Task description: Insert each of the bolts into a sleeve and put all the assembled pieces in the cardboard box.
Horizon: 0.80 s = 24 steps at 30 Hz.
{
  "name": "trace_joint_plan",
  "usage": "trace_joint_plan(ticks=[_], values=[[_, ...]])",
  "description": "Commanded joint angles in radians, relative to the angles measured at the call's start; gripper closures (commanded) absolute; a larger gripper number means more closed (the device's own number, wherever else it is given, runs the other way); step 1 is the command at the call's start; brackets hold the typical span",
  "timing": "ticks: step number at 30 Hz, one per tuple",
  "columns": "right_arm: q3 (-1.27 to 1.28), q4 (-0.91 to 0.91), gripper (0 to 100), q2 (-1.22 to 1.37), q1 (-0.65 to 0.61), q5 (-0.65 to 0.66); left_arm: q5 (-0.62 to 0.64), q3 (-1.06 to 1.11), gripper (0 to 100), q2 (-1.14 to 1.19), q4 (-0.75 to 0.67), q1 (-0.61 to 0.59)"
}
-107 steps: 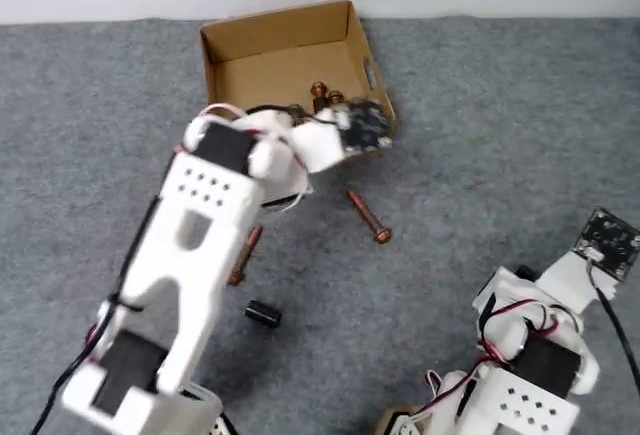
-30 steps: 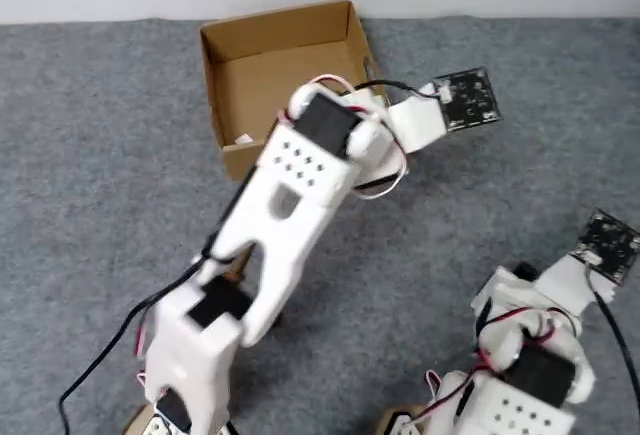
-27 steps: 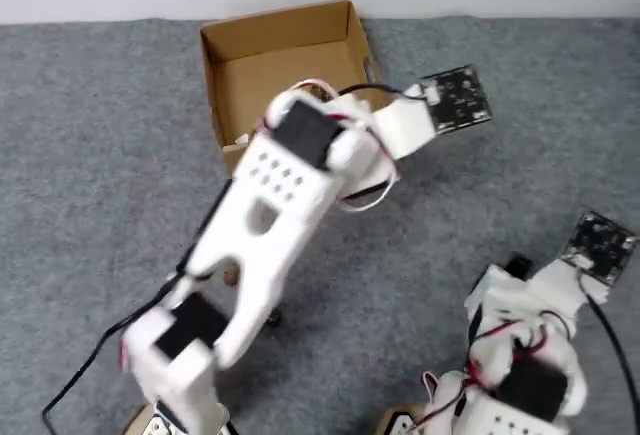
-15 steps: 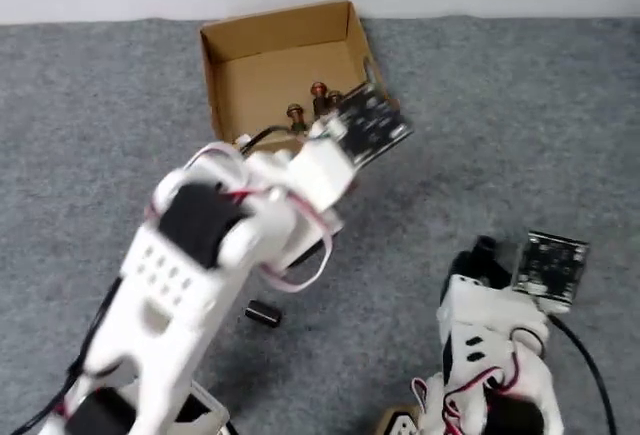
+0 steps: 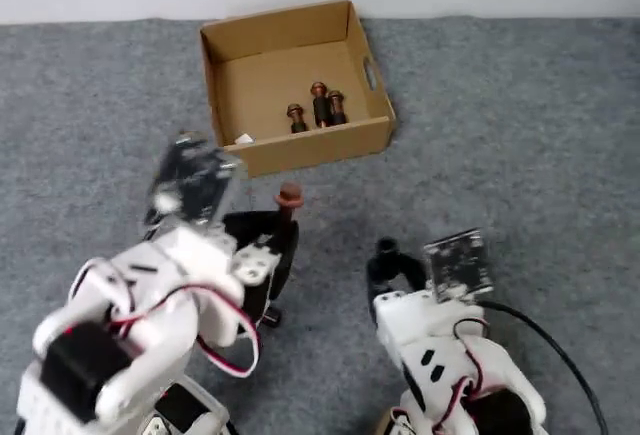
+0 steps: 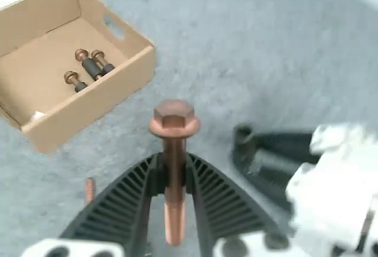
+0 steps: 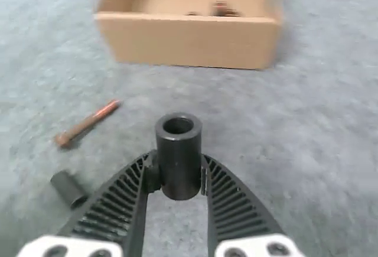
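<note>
My left gripper (image 6: 173, 177) is shut on a copper bolt (image 6: 174, 150), held upright with its hex head up. From above, that bolt (image 5: 289, 198) sits in front of the cardboard box (image 5: 310, 150), with the left gripper (image 5: 284, 235) under it. My right gripper (image 7: 177, 177) is shut on a black sleeve (image 7: 178, 153), bore facing up. In the high view this sleeve (image 5: 386, 249) and the right gripper (image 5: 388, 267) stand a short way right of the bolt. Three assembled pieces (image 5: 318, 105) lie in the box.
A second bolt (image 7: 88, 124) lies loose on the grey carpet, and a spare black sleeve (image 7: 68, 189) lies near it. In the high view that sleeve (image 5: 268, 317) peeks out beside the left arm. Open carpet stretches to the right of the box (image 7: 189, 41).
The left arm drew back from beside the box toward the front, now carrying the bolt. The right arm swung in from the right toward the middle with its sleeve.
</note>
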Motion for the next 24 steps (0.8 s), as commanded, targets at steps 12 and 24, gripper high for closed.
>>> trace_joint_plan(ticks=[12,24], values=[[0.02,-0.022,98.6,0.004,-0.237,0.095,0.206,0.685,99,-0.56,-0.516,-0.005],[0.035,-0.17,98.7,0.005,-0.275,0.094,0.308,0.753,99,-0.632,-0.598,0.002]])
